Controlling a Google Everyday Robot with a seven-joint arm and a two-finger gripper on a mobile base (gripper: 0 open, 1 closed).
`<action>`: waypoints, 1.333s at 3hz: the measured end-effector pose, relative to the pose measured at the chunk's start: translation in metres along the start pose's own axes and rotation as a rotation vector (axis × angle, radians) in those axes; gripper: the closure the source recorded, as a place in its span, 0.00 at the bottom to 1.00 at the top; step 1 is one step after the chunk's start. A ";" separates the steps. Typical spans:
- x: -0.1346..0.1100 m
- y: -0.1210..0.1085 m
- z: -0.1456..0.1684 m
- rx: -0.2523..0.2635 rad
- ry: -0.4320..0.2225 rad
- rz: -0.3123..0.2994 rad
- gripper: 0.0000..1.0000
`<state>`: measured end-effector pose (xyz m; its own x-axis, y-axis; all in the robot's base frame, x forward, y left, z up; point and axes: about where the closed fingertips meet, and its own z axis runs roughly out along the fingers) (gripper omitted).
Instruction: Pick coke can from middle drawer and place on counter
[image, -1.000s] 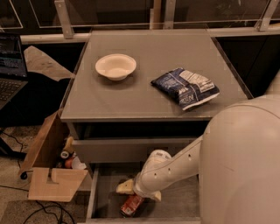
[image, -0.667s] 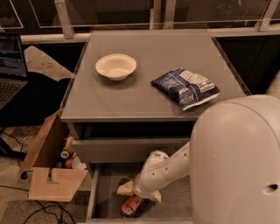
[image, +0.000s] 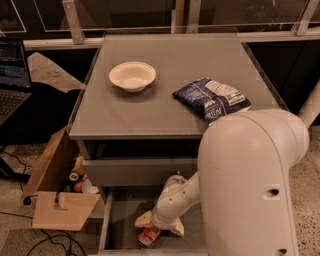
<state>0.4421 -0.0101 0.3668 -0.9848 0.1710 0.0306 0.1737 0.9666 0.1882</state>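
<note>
Tool (image: 159, 225) position: down inside the open middle drawer (image: 106, 227), near its front edge and directly over the coke can (image: 148, 237). Tool state: open; cannot tell whether it is starting to close on the can.

Coke can: red body with a pale patch toward its lower end. Only part of it shows from under the tool. It seems to lie tilted or on its side on the drawer floor, not upright. Top and tab are not discernible.

Risks, judged from this layout:
1. Roll. If the can is on its side, an off-centre closure would likely push it along the smooth drawer floor rather than seat it.
2. Thin wall. An aluminium can dents readily. A hard squeeze across the body could crush it, and a light one could let it slip during the lift.
3. Clearance. The upper drawer front (image: 135, 172) and the front edge of the surface (image: 175, 55) sit just above the way out. Lifting straight up risks striking them, so the tool probably needs to come outward first.
4. Occlusion. The arm (image: 245, 185) hides the right part of the drawer, so a slip there would go unseen.
5. Placement. Bowl (image: 132, 76) and chip bag (image: 211, 98) occupy the surface. The bare zone in front of the bowl looks safest.
</note>
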 end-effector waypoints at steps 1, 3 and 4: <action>0.002 -0.002 0.013 0.018 0.028 0.017 0.19; 0.003 -0.002 0.013 0.016 0.029 -0.030 0.65; 0.003 -0.002 0.013 0.016 0.029 -0.030 0.89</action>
<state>0.4393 -0.0092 0.3536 -0.9891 0.1368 0.0540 0.1442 0.9742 0.1734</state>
